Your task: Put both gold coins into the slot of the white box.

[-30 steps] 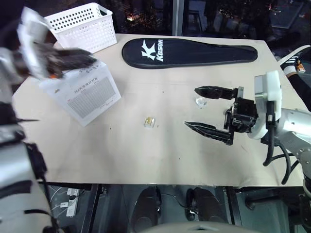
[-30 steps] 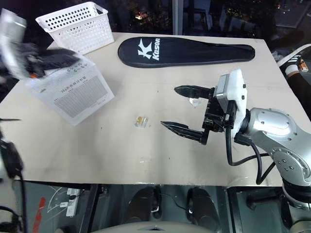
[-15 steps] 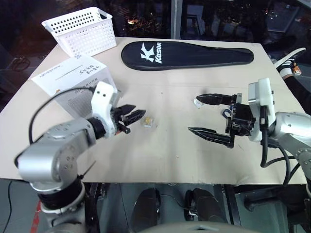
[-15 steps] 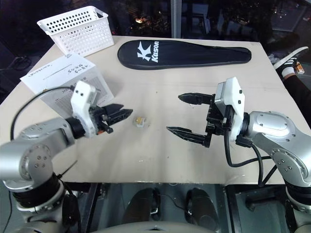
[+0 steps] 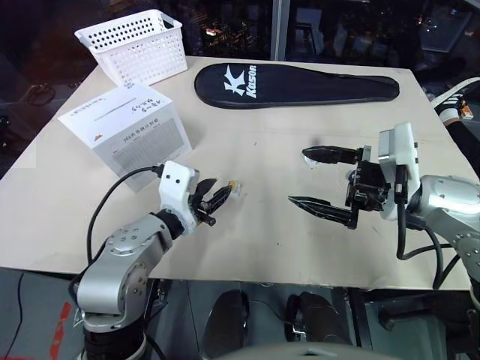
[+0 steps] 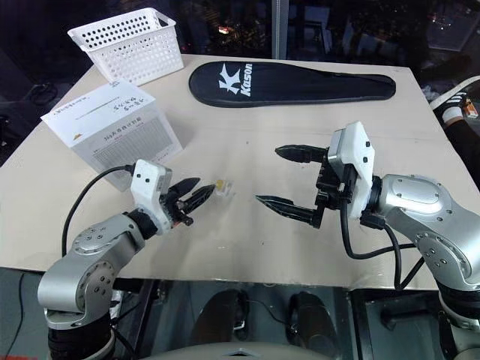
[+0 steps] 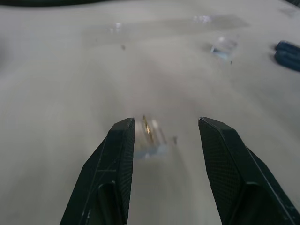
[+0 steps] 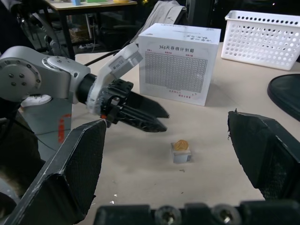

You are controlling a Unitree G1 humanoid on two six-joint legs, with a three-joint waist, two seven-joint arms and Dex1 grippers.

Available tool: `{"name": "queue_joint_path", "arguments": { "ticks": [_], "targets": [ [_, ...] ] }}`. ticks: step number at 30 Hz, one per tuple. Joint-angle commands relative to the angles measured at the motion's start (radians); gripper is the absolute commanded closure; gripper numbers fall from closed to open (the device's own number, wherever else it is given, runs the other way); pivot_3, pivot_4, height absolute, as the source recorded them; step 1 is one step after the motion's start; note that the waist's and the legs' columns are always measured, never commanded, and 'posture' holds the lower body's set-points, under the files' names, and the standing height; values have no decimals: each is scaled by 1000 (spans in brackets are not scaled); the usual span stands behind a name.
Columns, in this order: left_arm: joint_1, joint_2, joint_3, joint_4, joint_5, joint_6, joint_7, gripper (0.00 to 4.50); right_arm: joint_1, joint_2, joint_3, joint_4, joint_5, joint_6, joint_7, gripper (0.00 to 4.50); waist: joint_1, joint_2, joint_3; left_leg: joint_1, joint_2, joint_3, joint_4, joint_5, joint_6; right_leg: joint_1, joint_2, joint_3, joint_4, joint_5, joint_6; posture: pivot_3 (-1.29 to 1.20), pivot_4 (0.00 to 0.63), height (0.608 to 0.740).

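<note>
One gold coin (image 7: 150, 135) in its clear case lies on the table just off my left gripper's (image 5: 220, 192) tips. That gripper is low over the table and open, with one finger (image 7: 123, 140) close beside the case. An empty clear case lies farther on, by my right gripper (image 5: 298, 176). The right gripper hovers wide open and empty, pointing toward the left one. The white box (image 5: 127, 131) stands at the back left, and the thin dark slot (image 5: 105, 112) is in its top face.
A white perforated basket (image 5: 135, 45) stands at the far left corner. A long black racket case (image 5: 296, 81) lies across the back of the table. The table's front edge (image 5: 247, 274) runs just below both grippers.
My left arm has swung down from beside the white box to the table and now has its open fingers at the coin. The right arm has kept still. The head view has shifted.
</note>
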Motion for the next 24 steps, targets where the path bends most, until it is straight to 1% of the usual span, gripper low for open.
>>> {"name": "queue_joint_path", "arguments": {
  "ticks": [1,7,14,16,24],
  "targets": [
    [35,-20,-8,48,-14,-87,5,2362,9,2,-16,-42,-18,-25,-14,0,0,0,0,0,0,0,-1,0,0,0,-3,0,-1,0,0,0,150,740],
    [11,-9,-39,125,-4,-166,4,2362,27,14,-21,-65,-19,-22,-32,0,1,0,0,-1,0,-1,-1,0,1,0,-4,-2,-2,0,0,0,150,740],
    [-15,14,-64,170,-25,-197,-19,2362,64,-8,-28,-92,-37,-22,-32,0,1,0,0,-2,-1,0,-3,-1,1,0,-5,-3,-5,0,0,0,150,740],
    [-24,20,-71,182,-24,-203,-20,2859,77,-16,-38,-96,-41,-22,-32,0,1,0,0,-2,-1,0,-5,-1,1,0,-5,-3,-6,0,0,0,150,740],
    [-53,49,-98,222,-37,-206,-36,2859,138,-43,-67,-105,-62,-35,-27,0,1,0,0,-2,-2,0,-12,-1,1,0,-4,-4,-13,0,1,0,150,740]
  ]
}}
